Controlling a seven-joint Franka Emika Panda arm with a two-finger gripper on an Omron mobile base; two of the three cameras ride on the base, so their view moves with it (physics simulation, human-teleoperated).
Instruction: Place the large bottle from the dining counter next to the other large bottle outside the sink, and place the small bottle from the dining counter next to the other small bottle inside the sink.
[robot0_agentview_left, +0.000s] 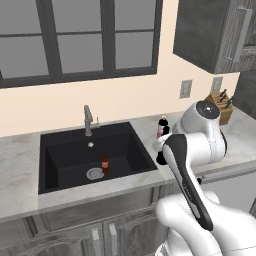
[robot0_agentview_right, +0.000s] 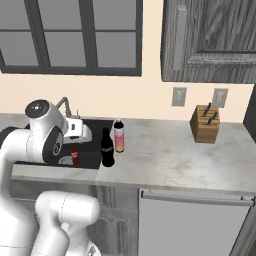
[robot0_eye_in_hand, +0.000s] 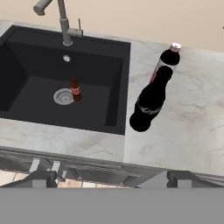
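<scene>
- The gripper (robot0_eye_in_hand: 109, 177) hangs above the counter's (robot0_eye_in_hand: 192, 131) front edge, fingers (robot0_eye_in_hand: 41, 178) spread wide and empty — nothing is between them.
- Just beyond stands the dark bottle (robot0_eye_in_hand: 148, 103), touching or nearly touching the pink bottle (robot0_eye_in_hand: 166, 61) behind it, both right of the sink (robot0_eye_in_hand: 26, 57).
- One small bottle (robot0_eye_in_hand: 75, 89) stands upright in the sink beside the drain (robot0_eye_in_hand: 63, 96), below the faucet (robot0_eye_in_hand: 63, 22).
- Risk, as I judge it: the two large bottles stand so close that a careless sweep of the arm could topple them — one might roll into the sink.
- Labels show as bands of colour; no writing is legible.
</scene>
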